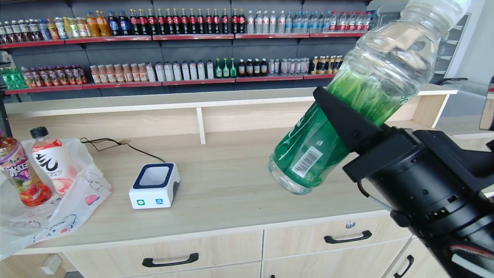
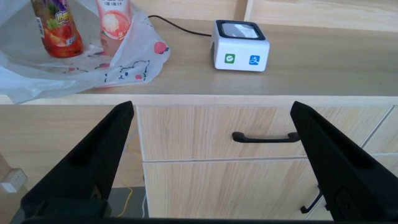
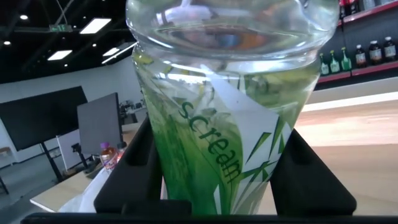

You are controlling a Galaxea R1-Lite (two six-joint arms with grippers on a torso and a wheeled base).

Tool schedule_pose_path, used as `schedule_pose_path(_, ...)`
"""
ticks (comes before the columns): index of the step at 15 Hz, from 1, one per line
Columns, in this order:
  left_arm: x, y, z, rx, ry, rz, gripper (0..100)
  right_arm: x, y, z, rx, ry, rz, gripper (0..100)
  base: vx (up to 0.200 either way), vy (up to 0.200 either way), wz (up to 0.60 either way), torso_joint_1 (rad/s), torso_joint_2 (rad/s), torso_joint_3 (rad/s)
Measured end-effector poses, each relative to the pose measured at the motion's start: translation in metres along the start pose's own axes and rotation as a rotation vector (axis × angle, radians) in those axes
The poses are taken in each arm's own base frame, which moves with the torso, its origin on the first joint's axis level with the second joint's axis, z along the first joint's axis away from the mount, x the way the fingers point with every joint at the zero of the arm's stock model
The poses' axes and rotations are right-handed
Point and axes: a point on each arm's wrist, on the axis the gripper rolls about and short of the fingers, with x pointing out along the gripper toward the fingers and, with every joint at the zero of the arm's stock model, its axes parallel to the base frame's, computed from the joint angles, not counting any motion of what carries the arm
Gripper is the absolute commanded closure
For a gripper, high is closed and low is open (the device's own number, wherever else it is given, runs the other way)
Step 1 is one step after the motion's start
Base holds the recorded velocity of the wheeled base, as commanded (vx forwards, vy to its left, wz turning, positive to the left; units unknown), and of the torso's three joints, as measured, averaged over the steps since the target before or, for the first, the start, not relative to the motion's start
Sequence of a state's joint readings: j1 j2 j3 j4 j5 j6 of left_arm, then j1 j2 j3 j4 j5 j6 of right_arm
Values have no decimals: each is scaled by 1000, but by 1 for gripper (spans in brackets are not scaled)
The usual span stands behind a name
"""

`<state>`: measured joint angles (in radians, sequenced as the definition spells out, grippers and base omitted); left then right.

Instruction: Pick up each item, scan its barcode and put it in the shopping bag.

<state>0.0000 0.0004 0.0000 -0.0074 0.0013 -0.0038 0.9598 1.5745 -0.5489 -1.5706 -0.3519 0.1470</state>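
Observation:
A clear bottle with a green label (image 1: pixel 347 112) hangs tilted above the right part of the wooden counter (image 1: pixel 231 185), its barcode (image 1: pixel 307 161) facing my head camera. My right gripper (image 1: pixel 339 112) is shut on its middle; in the right wrist view the bottle (image 3: pixel 224 124) stands between the two fingers (image 3: pixel 134 168). The white scanner (image 1: pixel 154 185) sits left of the bottle on the counter. A white shopping bag (image 1: pixel 77 200) lies at the far left with a red-labelled bottle (image 1: pixel 23 170) and a pink-and-white bottle (image 1: pixel 52 160) in it. My left gripper (image 2: pixel 211 109) is open, low before the drawers.
A black cable (image 1: pixel 115 144) runs from the scanner toward the raised back ledge (image 1: pixel 200 108). Shelves of drinks (image 1: pixel 193 46) line the far wall. Drawers with black handles (image 2: pixel 264 137) lie below the counter edge. Bare counter stretches between scanner and bottle.

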Motion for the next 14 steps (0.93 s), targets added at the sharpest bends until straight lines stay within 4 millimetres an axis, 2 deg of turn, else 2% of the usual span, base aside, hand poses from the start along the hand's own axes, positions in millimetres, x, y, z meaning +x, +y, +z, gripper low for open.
schedule_pose_path(14, 0, 0, 0, -2, 0, 0, 0, 3, -2, -4, -14, 6, -10, 100, 0, 0, 0, 0, 0, 0)
